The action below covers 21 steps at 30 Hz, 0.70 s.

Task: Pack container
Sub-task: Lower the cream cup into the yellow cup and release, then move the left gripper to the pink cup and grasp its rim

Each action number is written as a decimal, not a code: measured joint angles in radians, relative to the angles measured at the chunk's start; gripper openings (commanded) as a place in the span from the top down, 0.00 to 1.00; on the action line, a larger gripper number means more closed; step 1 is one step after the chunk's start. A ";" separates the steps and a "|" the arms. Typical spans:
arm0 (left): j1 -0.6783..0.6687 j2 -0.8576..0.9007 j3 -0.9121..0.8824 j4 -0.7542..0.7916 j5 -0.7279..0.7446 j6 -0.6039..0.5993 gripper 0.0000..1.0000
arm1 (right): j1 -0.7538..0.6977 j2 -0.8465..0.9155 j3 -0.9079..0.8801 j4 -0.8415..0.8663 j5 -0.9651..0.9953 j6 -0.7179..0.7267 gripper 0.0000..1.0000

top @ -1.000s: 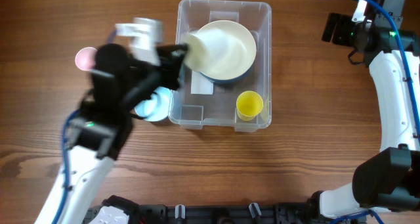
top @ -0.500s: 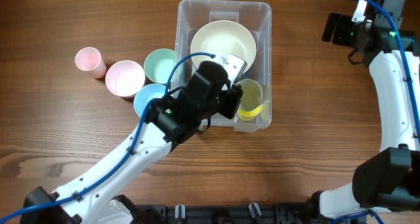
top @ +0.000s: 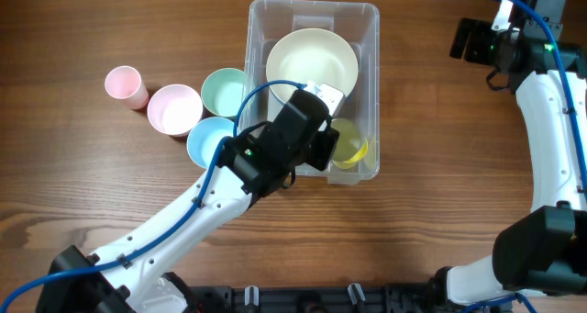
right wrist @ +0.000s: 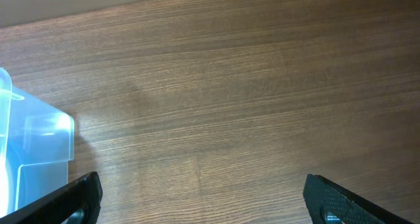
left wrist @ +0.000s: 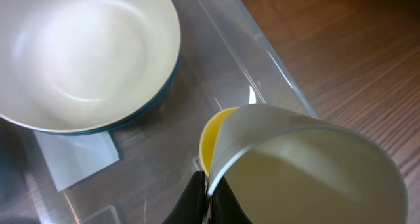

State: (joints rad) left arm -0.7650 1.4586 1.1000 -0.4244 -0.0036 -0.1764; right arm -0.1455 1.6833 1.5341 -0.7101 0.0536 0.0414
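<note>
A large clear, colourless rectangular plastic container (top: 271, 24) with rounded corners stands on the brown wooden tabletop (top: 413, 212), around the middle of it and toward the far edge from the robot. Inside the container, in its far half, lies a wide cream-coloured round bowl (top: 312, 67) with a dark teal outside. A white label (left wrist: 75, 155) lies on the container's floor beside the bowl. A small yellow plastic cup (left wrist: 216, 137) stands upright in the container's lower right corner as seen from overhead.

The left gripper (left wrist: 209, 184) reaches over the container from its near left side. Its fingers are pressed together on the rim of a pale yellowish-green plastic cup (left wrist: 308, 175), pinching the wall between them. That cup is tilted and hangs directly over the yellow cup, covering part of it. Whether the two cups touch cannot be told.

Just left of the container, outside it, stand four more pieces. A mint-green cup (top: 223, 91) is against the container's wall, and a light blue cup (top: 206, 140) is near it. A pale pink bowl-shaped cup (top: 174, 109) comes next, and a small pink cup (top: 123, 83) stands farthest from the container.

The right gripper (right wrist: 202, 184) hangs well to the right of the container, over bare wood. Its fingers are spread wide with nothing between them, and only a corner of the container shows at the left edge of the right wrist view.
</note>
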 measured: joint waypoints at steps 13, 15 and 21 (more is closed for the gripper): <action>-0.025 0.003 0.000 -0.001 -0.059 0.011 0.56 | 0.000 0.000 0.000 0.000 0.000 0.000 0.00; -0.025 0.003 0.000 -0.001 -0.090 0.011 0.56 | 0.000 0.000 0.000 0.000 0.000 0.000 0.00; 0.033 -0.037 0.000 -0.003 -0.189 0.006 0.60 | 0.000 0.000 0.000 0.000 0.000 0.000 0.00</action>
State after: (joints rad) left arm -0.7319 1.4220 1.1000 -0.4274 -0.1928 -0.1703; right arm -0.1455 1.6833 1.5341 -0.7101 0.0536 0.0414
